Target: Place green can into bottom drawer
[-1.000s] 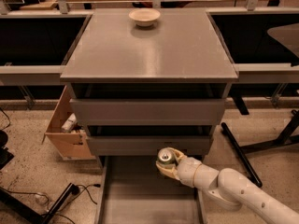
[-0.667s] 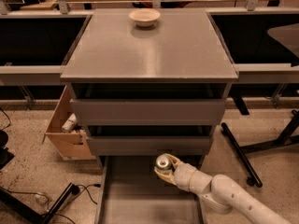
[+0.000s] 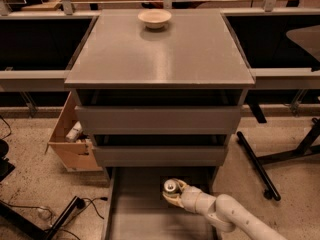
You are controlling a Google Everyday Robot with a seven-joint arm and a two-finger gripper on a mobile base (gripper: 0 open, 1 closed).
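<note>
The green can [image 3: 171,186] shows you little more than its silver top; the body below is mostly covered by the gripper [image 3: 173,195], so you can barely make out the green. The gripper's pale fingers are clamped around the can's sides, holding it upright. It sits at the back of the bottom drawer [image 3: 134,209], right of the middle and just in front of the drawer [image 3: 160,155] above.

The bottom drawer is pulled out toward you. Its front end is cut off by the lower edge of the view, and its right wall is hidden behind the arm [image 3: 235,218], which comes in from the lower right corner. You cannot tell whether the can's base touches the drawer floor or hangs just above it.

Above, the two grey-fronted drawers are closed or nearly so, with dark gaps over each front; what lies inside is not visible. A cream bowl [image 3: 154,18] rests on the table [image 3: 160,59] near its far edge. Left of the table, an open cardboard box [image 3: 67,151] leans, its contents hard to make out.
</note>
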